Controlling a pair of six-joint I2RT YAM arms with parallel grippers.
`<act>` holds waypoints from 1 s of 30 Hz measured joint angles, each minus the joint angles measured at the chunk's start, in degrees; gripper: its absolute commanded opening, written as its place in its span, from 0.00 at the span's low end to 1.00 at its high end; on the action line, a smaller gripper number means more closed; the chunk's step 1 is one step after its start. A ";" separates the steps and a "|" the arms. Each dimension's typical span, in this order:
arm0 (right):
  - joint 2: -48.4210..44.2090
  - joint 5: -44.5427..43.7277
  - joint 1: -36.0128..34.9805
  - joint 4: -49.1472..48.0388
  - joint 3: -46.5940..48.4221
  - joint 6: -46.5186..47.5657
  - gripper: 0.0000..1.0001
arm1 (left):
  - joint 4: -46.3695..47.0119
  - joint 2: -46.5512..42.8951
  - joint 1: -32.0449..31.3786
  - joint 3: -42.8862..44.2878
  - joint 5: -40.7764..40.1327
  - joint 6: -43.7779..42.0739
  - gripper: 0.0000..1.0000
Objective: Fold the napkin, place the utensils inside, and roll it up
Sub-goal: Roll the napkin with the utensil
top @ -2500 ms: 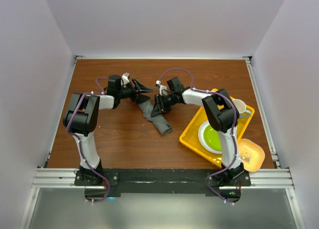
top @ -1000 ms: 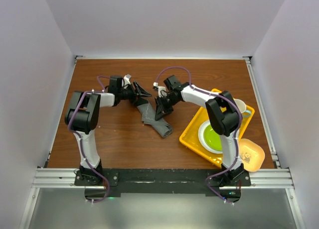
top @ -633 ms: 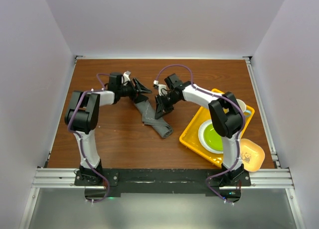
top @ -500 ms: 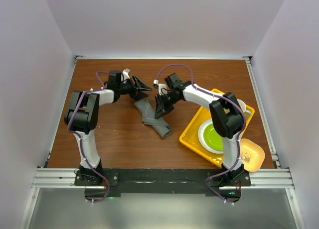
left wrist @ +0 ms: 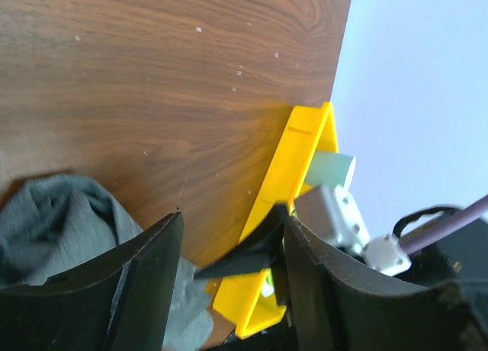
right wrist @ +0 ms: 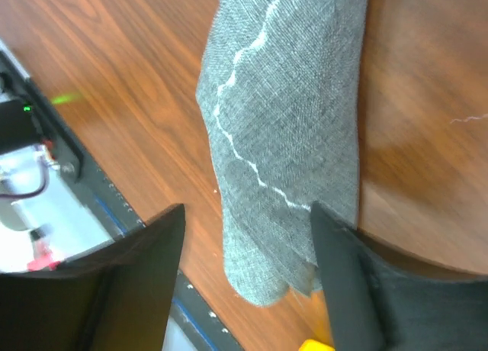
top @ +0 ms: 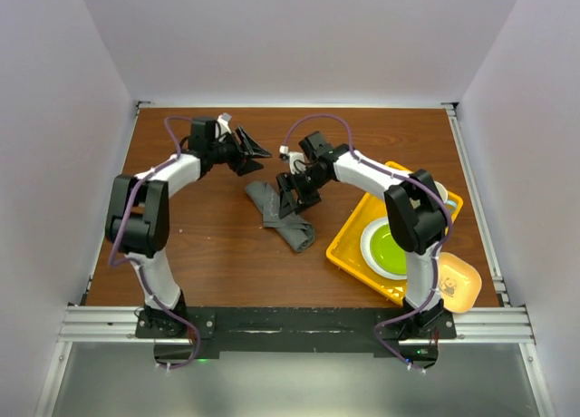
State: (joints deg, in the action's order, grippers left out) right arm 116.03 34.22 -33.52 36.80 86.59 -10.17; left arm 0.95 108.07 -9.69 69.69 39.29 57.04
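Observation:
The napkin point(top: 277, 214) lies on the table as a narrow dark grey roll running diagonally, a pale stitched line along it point(right wrist: 290, 130). My right gripper point(top: 294, 197) hovers over its upper half, open, with the cloth showing between the spread fingers point(right wrist: 122, 282) and neither one touching it. My left gripper point(top: 253, 157) is open too and holds nothing. It stands up and to the left of the roll, apart from it. The left wrist view shows much of the roll, from the lower left to between the fingers. The utensils are hidden.
A yellow tray point(top: 347, 245) sits right of the napkin and holds a green plate point(top: 385, 250) and a pale mug point(top: 439, 195). A yellow bowl point(top: 456, 282) stands at the near right. The tray's corner point(left wrist: 293, 168) lies beyond my left gripper.
My right gripper has opened and let go of the napkin. My left arm has drawn back up and to the left, away from the roll, which now lies free.

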 measured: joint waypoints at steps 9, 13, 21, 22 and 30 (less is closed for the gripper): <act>-1.81 -7.37 -0.22 4.46 11.43 2.78 0.98 | -8.79 -24.35 0.31 -6.99 -5.77 -5.03 0.62; -1.18 -8.00 -0.20 4.17 12.11 3.39 0.98 | -12.57 -31.71 0.31 -9.88 -7.37 -5.20 0.63; 5.07 -5.62 -0.17 1.11 12.00 5.73 0.99 | -19.63 -38.73 0.66 -11.50 -7.74 -5.18 0.63; 5.68 -5.07 -0.15 0.55 11.76 5.95 0.98 | -20.33 -39.19 0.70 -11.50 -7.63 -5.18 0.63; 7.63 0.35 0.72 -3.21 11.10 7.06 0.98 | -26.71 -40.22 0.72 -10.67 -6.08 -5.70 0.63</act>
State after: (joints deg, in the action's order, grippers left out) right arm 123.66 34.57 -32.80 33.58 97.69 -3.11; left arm -25.76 67.85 -8.97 59.02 33.21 51.33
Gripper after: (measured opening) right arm 0.983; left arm 0.628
